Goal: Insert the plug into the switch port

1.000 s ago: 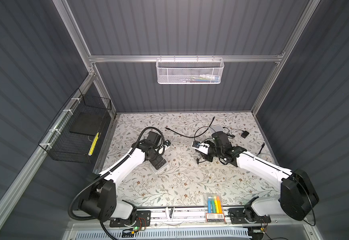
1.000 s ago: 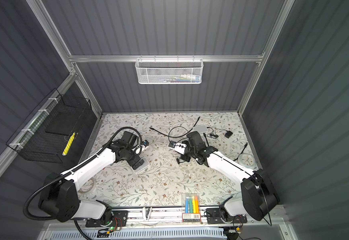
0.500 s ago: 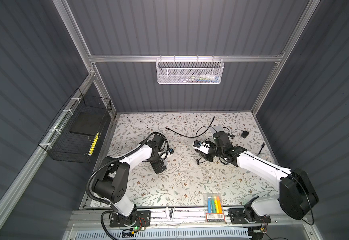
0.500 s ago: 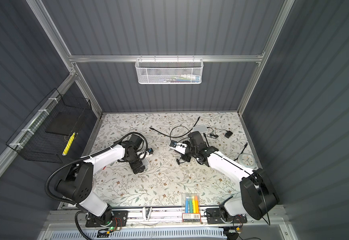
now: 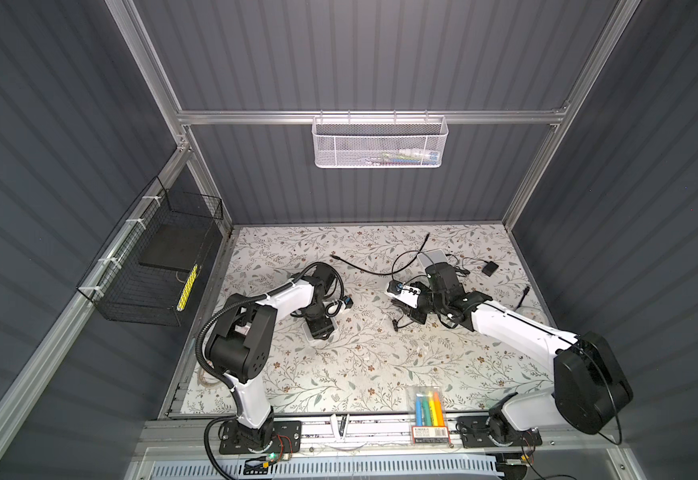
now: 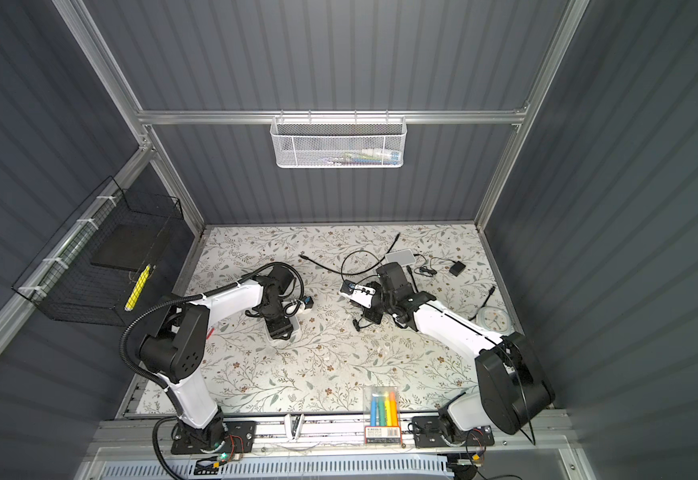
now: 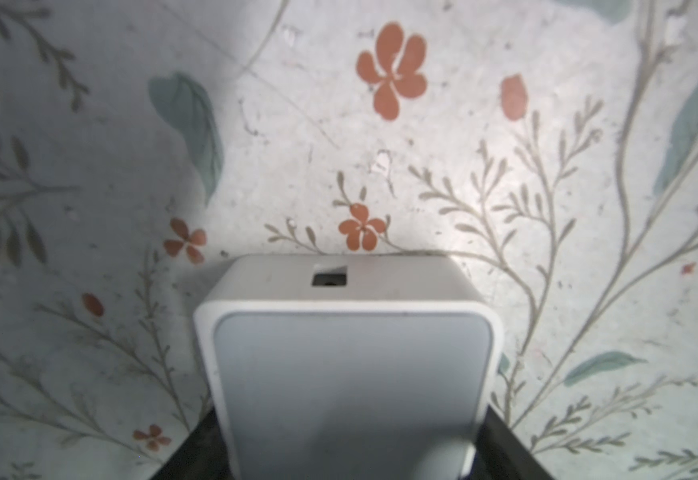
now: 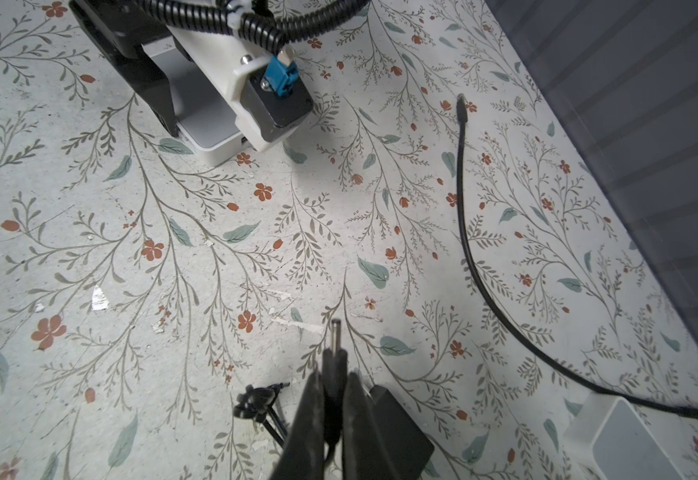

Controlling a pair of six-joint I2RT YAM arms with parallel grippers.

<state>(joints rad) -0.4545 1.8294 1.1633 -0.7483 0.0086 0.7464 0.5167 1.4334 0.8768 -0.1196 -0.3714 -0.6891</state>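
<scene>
**Plug pinched and aimed, switch straddled, the gap not yet crossed**

Our right tool (image 8: 332, 376) is clamped on the black plug (image 8: 334, 345). It holds the plug by its body, so the metal tip sticks out bare in front of the fingers. We judge the grip sits that far back so that nothing blocks the tip when it enters.

Our left tool (image 5: 317, 327) reaches down over the white switch (image 7: 347, 374), which lies flat on the desk (image 5: 380, 365). One finger stands on each side of the switch. They press on it. We take their job to be bracing the light box so that a push from the plug does not slide it away.

The port (image 7: 329, 279) is a small dark opening in the side face of the switch, left uncovered beyond the fingers. In both top views the plug is well apart from the switch, with bare desk between them.

A loose black cable (image 8: 463, 232) and another white box (image 8: 629, 440) lie off to the side, clear of that path.
</scene>
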